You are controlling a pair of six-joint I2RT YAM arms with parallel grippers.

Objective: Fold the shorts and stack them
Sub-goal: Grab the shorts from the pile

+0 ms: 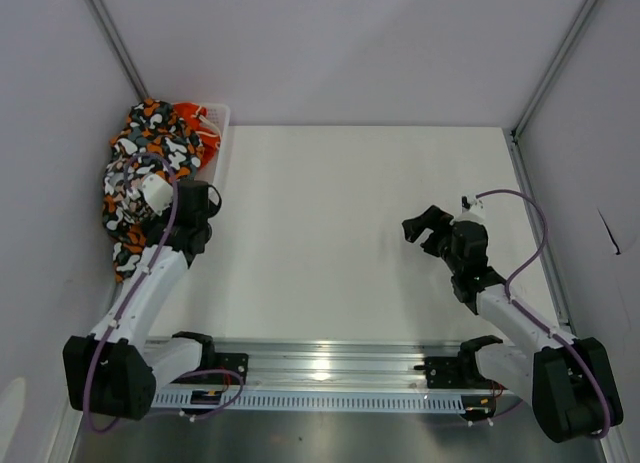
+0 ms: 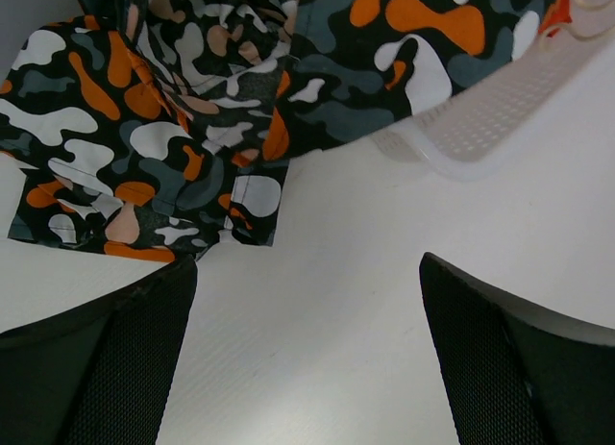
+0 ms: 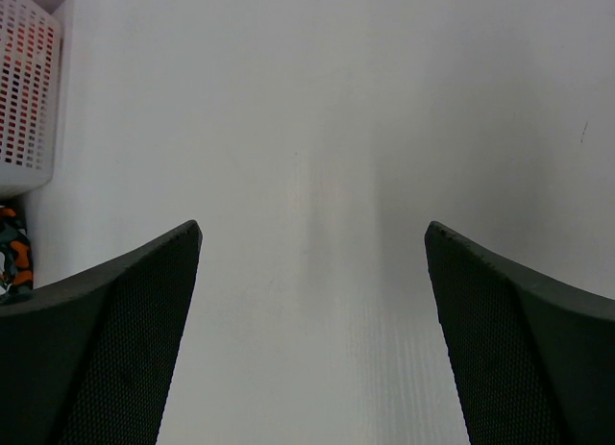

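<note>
Two pairs spread wide and empty: left fingers (image 2: 106, 368) near the patterned shorts (image 2: 144, 147), right fingers (image 3: 106, 349) over the table (image 3: 317, 128).

One patterned shorts (image 1: 140, 173), one orange shorts (image 1: 198, 133), one basket (image 1: 222, 113), two arms (image 2: 307, 272) (image 3: 312, 234).

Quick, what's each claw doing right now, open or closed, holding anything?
Left claw: open, empty, close to the patterned shorts.
Right claw: open, empty, over bare table.
</note>
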